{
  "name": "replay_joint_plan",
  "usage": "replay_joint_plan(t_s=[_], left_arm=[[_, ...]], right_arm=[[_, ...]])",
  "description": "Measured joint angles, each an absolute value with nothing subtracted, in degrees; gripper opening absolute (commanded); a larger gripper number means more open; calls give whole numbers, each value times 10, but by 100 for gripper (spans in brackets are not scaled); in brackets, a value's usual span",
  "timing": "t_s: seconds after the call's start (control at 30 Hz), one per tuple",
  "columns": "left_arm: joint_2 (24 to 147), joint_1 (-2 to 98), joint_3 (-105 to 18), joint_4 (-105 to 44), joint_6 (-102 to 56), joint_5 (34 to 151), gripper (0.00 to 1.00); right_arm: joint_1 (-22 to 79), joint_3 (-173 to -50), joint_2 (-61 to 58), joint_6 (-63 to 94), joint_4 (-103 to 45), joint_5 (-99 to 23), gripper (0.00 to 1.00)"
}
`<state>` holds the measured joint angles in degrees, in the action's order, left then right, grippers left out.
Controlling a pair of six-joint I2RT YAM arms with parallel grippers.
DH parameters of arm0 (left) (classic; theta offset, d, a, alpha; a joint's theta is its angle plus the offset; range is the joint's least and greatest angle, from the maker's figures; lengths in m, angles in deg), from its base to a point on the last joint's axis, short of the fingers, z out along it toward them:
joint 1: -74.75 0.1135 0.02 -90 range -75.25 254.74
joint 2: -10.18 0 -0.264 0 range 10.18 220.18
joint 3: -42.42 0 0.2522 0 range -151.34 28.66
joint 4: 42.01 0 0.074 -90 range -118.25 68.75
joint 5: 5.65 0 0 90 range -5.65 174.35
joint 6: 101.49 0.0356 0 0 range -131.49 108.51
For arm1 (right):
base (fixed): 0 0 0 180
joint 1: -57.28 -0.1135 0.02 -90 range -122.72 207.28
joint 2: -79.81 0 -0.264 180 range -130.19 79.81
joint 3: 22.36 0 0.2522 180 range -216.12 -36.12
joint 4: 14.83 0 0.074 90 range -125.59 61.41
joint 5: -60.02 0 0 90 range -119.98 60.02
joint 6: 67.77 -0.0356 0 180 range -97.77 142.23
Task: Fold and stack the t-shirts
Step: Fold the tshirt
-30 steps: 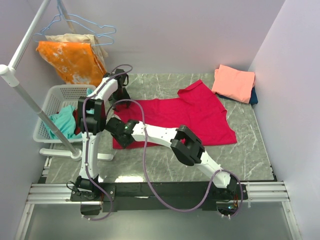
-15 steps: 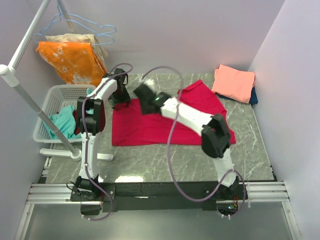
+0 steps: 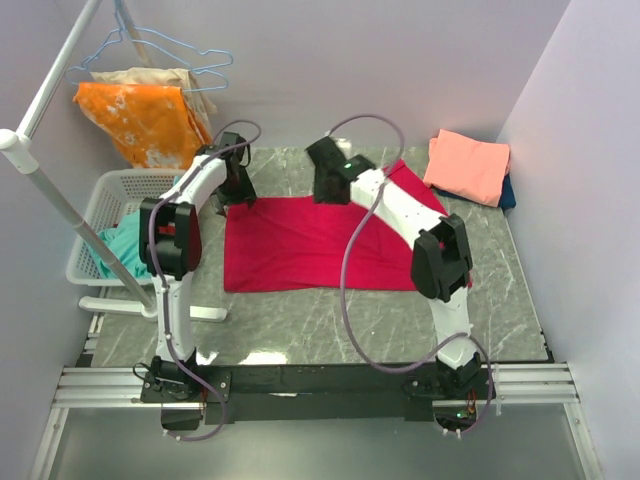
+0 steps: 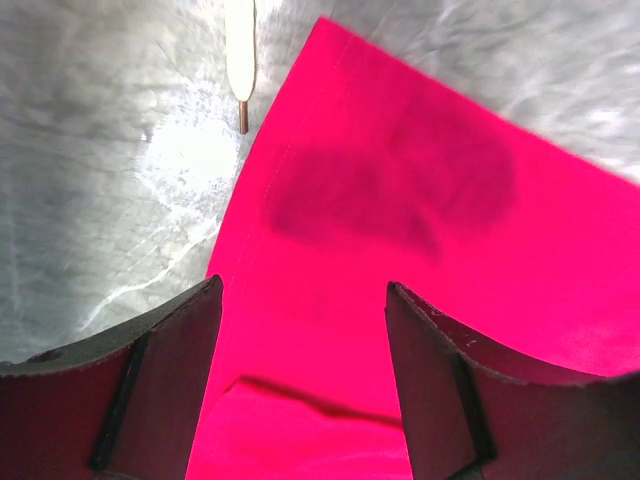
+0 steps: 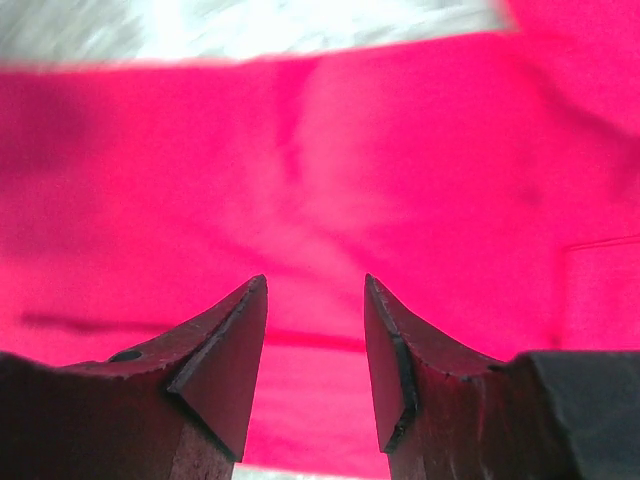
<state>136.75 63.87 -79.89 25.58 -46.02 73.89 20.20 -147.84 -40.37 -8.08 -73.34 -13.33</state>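
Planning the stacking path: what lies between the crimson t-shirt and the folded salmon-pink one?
Only a narrow bare strip of grey tabletop separates the crimson t-shirt from the salmon-pink t-shirt, in the top external view.

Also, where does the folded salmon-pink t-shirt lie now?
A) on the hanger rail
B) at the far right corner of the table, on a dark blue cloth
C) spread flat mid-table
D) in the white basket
B: the salmon-pink t-shirt sits folded on the dark blue cloth at the far right corner of the table.
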Motion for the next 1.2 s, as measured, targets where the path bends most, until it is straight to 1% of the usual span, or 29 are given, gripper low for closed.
replay_joint_plan(t_s=[0.2, 0.3, 0.43, 0.67, 0.93, 1.07, 1.1, 1.17, 1.2], left_arm=[[1348, 638, -815, 248, -471, 725, 72], [1358, 638, -838, 246, -481, 718, 71], [1399, 638, -886, 226, -483, 706, 71], [1492, 637, -927, 204, -483, 676, 70], [1499, 636, -929, 183, -488, 644, 68], [1503, 635, -933, 182, -489, 639, 61], [1503, 635, -934, 181, -491, 639, 58], [1503, 635, -934, 179, -492, 638, 54], [1503, 634, -933, 178, -493, 637, 49]], right_arm=[[310, -1516, -428, -93, -754, -166, 51], [340, -1520, -432, -93, -760, -176, 51], [341, -1520, -432, -94, -762, -195, 51], [336, -1520, -437, -95, -762, -224, 51], [358, -1522, -459, -95, -763, -237, 51], [374, -1524, -470, -97, -765, -240, 50], [378, -1526, -471, -98, -767, -240, 50], [384, -1534, -475, -100, -774, -240, 50], [388, -1542, -477, -101, -778, -241, 50]])
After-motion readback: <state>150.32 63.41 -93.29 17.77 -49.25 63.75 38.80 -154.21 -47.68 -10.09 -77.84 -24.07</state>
